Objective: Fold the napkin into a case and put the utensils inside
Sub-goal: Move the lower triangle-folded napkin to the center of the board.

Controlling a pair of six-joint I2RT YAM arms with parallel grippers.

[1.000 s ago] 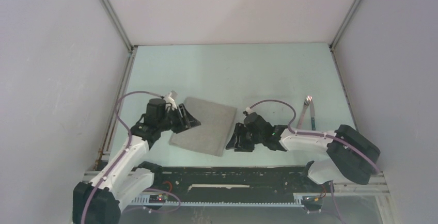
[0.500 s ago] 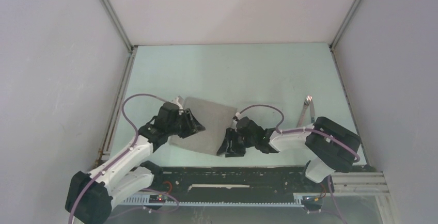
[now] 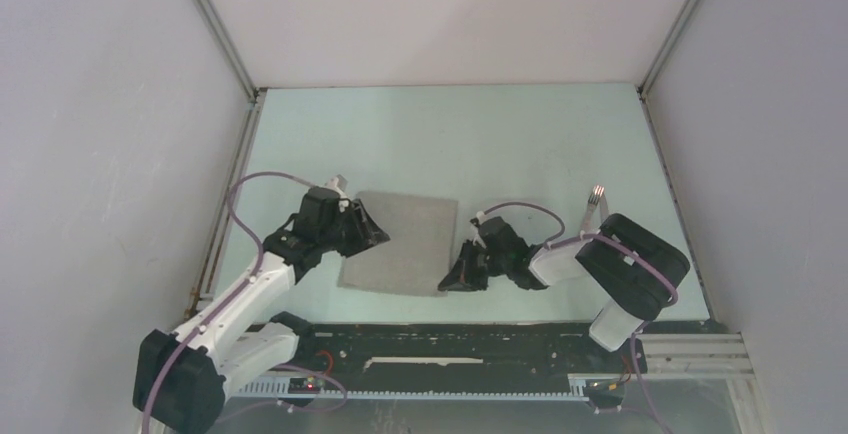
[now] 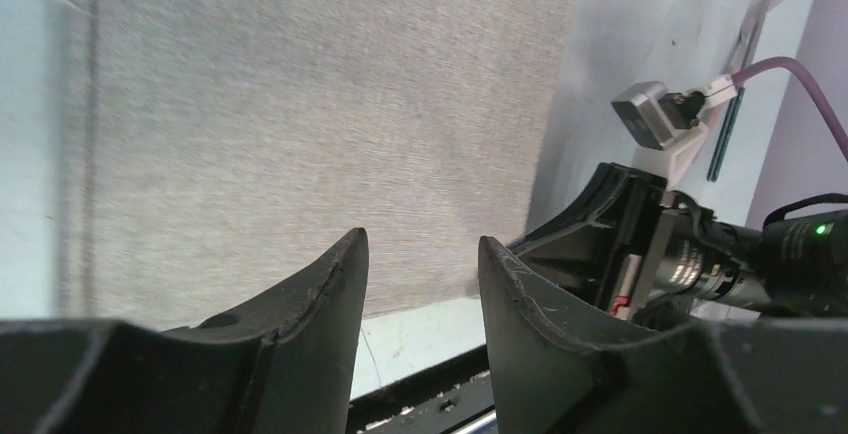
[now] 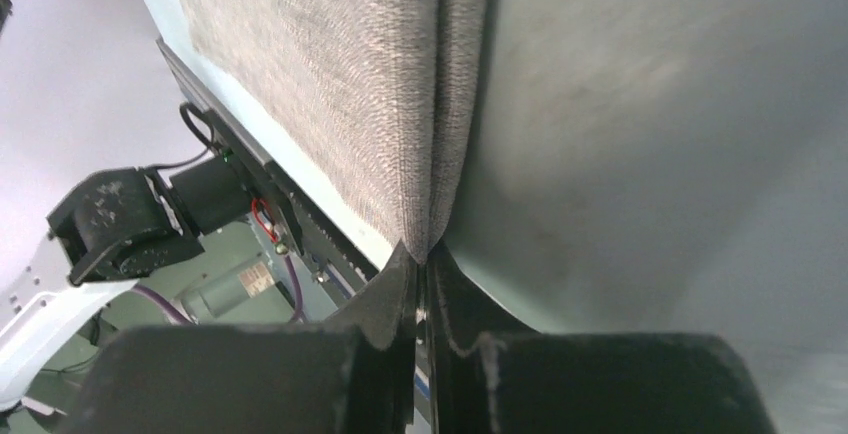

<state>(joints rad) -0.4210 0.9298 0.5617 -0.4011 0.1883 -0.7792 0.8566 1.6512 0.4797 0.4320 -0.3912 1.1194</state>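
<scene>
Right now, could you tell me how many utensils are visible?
2: a pale-handled silver fork and a dark teal-handled utensil beside it, by the right arm, which may hide others.

Napkin (image 3: pixel 405 242) flat on the table (image 3: pixel 450 144), centre frame.
Left gripper (image 3: pixel 380 237) over its left edge, right gripper (image 3: pixel 446 283) at its lower-right corner; fork (image 3: pixel 594 204) further right.

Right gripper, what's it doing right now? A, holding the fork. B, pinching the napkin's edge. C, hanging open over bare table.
B: in the right wrist view the right gripper is closed on the edge of the napkin.
</scene>
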